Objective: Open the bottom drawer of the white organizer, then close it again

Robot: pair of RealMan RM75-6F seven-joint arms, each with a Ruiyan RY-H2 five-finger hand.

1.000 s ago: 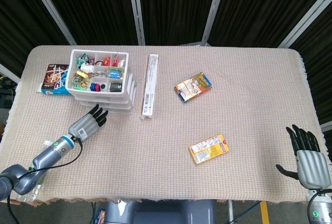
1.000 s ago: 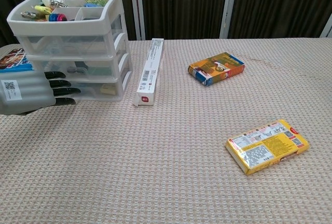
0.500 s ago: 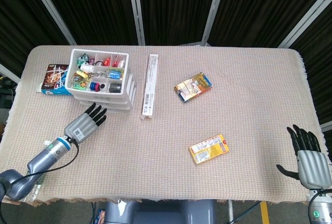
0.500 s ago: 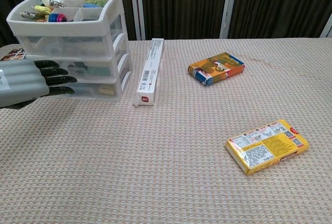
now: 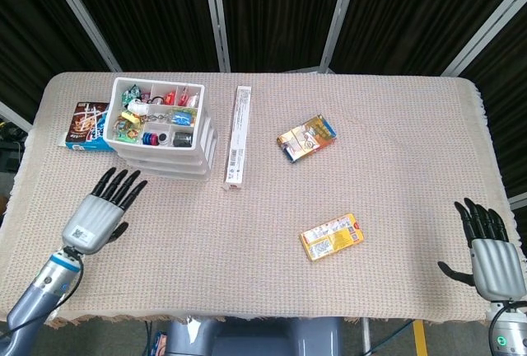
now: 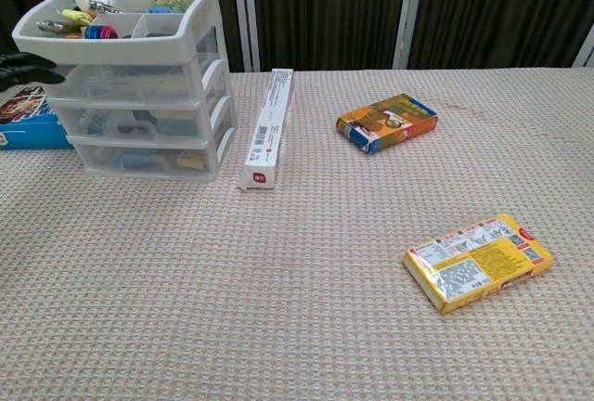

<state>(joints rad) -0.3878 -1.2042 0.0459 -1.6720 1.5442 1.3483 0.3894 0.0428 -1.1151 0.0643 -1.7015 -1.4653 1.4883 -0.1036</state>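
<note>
Upper left of the table [image 5: 387, 158]: white organizer [image 5: 161, 129], bottom drawer [image 6: 148, 160] flush, closed. Lower left: left hand [image 5: 103, 212], fingers spread, empty, apart from organizer. Lower right corner: right hand [image 5: 490, 253], fingers apart, empty.

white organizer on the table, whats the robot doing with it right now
Nothing is being handled at this moment. The left robot hand hovers over the table in front of the white organizer, fingers spread, touching nothing. The bottom drawer sits flush with the ones above, so it is closed. The right robot hand is open at the table's far right edge, away from everything. A long white box, an orange packet and a yellow packet lie untouched on the cloth.
</note>
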